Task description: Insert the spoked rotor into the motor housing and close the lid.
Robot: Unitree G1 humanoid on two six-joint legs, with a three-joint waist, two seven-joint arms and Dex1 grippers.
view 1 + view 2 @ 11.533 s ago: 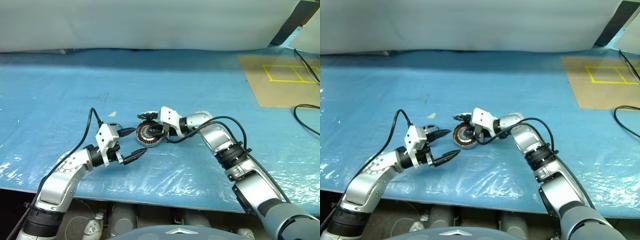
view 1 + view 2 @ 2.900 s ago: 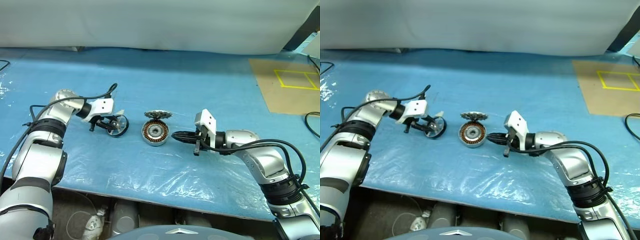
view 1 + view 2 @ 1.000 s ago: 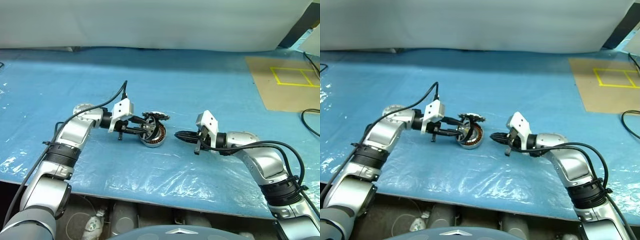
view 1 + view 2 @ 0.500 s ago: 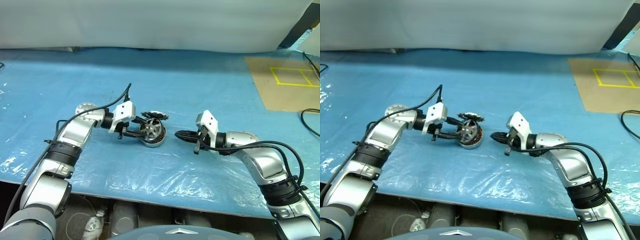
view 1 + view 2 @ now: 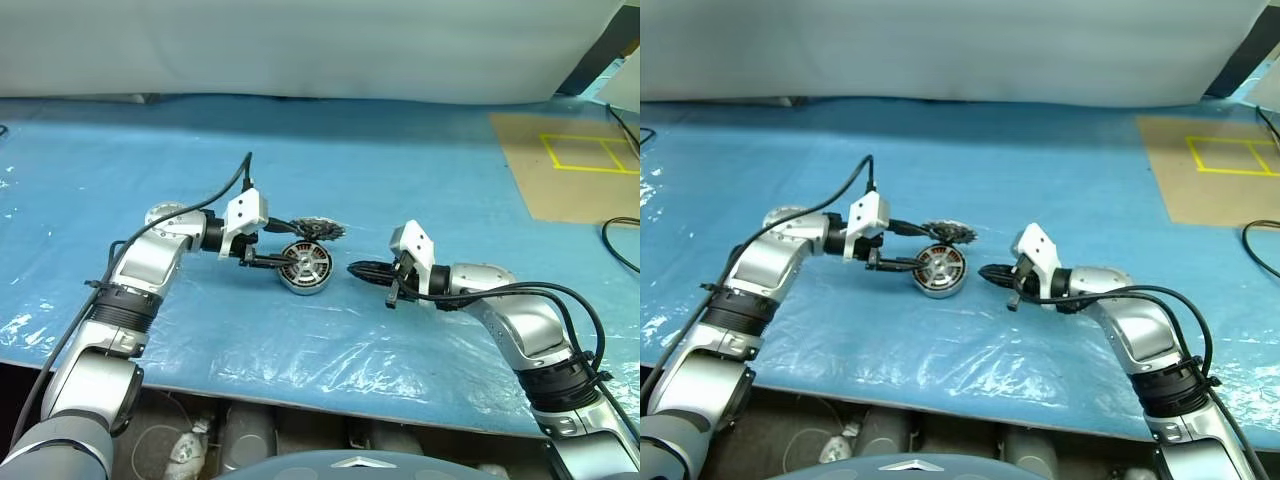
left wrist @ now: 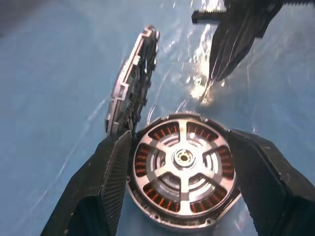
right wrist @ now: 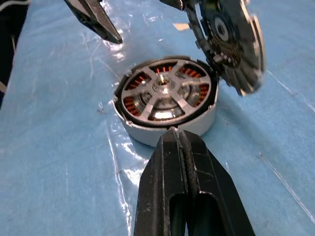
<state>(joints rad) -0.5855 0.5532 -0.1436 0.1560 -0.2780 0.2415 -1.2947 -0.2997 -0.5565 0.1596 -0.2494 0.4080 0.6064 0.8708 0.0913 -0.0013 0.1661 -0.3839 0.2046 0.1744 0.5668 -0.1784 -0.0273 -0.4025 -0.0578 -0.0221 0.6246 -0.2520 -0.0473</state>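
The motor housing (image 5: 305,268) lies on the blue sheet at mid-table. The spoked rotor (image 6: 182,158) sits inside it, silver spokes over the copper windings. The lid (image 5: 320,229) stands open, hinged at the housing's far edge, ribbed side showing (image 7: 231,44). My left gripper (image 5: 290,244) is open just left of the housing, one finger on each side of it (image 6: 115,167) and holding nothing. My right gripper (image 5: 353,268) is shut and empty, its tip pointing at the housing's right side from a short gap away (image 7: 173,137).
A blue plastic sheet (image 5: 420,160) covers the table. A brown board with a yellow tape outline (image 5: 560,165) lies at the back right, with a black cable (image 5: 618,228) beside it. A white backdrop runs along the far edge.
A second ago my left gripper held the rotor at the housing's mouth. It has since let go, opened and risen slightly, leaving the rotor seated inside. The right arm barely moved.
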